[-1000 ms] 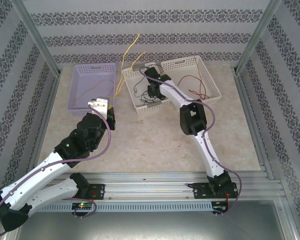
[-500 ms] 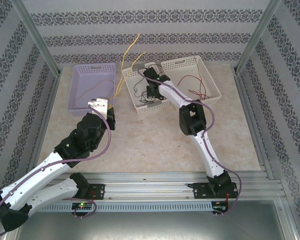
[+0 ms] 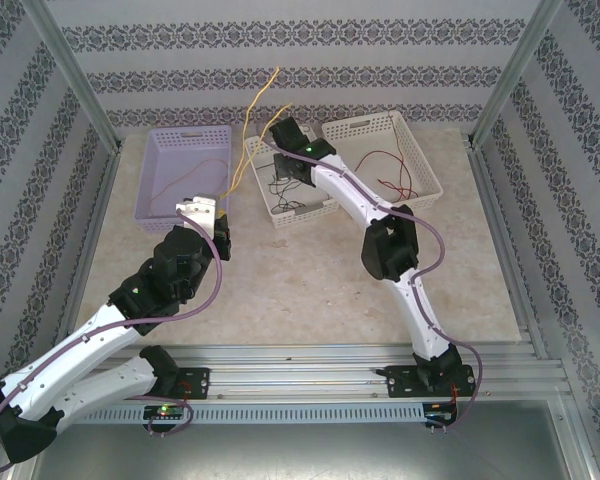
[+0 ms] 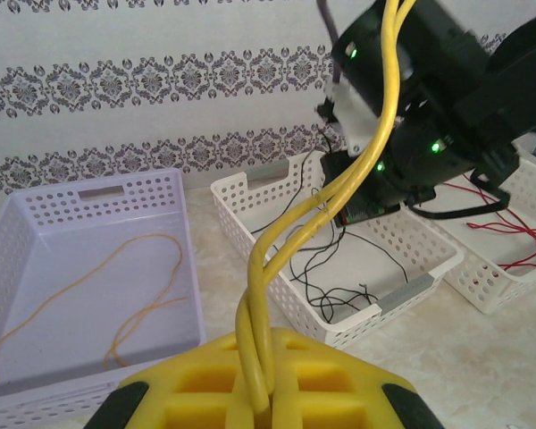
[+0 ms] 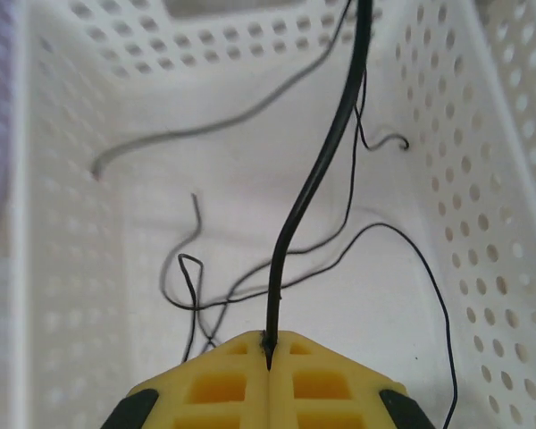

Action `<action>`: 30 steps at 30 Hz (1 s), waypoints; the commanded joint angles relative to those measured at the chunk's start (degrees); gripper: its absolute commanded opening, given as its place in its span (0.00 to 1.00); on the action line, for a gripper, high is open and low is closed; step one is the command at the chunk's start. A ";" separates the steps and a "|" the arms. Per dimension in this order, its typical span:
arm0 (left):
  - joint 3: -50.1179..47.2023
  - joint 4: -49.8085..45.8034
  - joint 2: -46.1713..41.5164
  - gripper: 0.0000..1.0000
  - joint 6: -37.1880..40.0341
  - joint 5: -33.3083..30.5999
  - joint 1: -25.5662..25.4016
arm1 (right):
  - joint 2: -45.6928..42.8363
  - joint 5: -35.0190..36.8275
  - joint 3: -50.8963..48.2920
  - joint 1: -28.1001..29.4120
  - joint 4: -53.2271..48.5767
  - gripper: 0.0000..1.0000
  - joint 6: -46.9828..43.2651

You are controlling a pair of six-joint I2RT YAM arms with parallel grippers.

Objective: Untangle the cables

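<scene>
Basket (image 5: 71, 223): black cable (image 5: 313, 179) in right claw (image 5: 268, 347)

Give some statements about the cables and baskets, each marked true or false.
1. The left jaws are shut on twisted yellow cables. True.
2. The right jaws hold a thin red wire. False: they pinch a thin black cable.
3. A thin tan wire lies in the perforated lilac plastic basket. True.
4. The red wire rests on the bare tabletop. False: the red wire lies in a perforated white plastic basket.

Right hand (image 5: 268, 350) shifted leftward; its jaws now clamp a black cable (image 5: 314, 183).
</scene>
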 commanded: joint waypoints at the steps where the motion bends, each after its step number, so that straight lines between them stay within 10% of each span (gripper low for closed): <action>1: 0.66 1.85 -0.84 0.00 0.78 0.13 0.82 | -3.81 1.10 -2.78 0.94 1.63 0.00 -1.07; 17: 0.57 1.85 -1.19 0.00 0.69 0.18 0.82 | -11.50 -2.45 -15.63 1.98 6.79 0.00 1.90; 30: 0.54 1.84 -0.86 0.00 0.78 0.05 0.82 | 4.95 -10.85 -2.76 -2.40 -0.98 0.00 6.69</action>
